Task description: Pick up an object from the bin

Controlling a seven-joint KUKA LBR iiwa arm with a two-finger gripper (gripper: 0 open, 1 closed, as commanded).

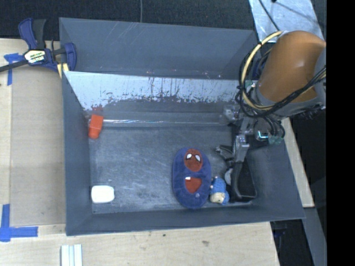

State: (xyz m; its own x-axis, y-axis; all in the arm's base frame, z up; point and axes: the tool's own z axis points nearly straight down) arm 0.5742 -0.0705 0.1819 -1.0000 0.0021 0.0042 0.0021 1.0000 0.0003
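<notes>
Bin (166, 49) holds five things, one of each: orange block (95, 125), white block (102, 194), blue slipper (181, 188), small yellow-blue toy (218, 194), black pouch (246, 183). Hand (239, 153) sits by the right wall, above the black pouch in the near-right corner; how far it is open cannot be told. Open floor lies left of centre.
</notes>
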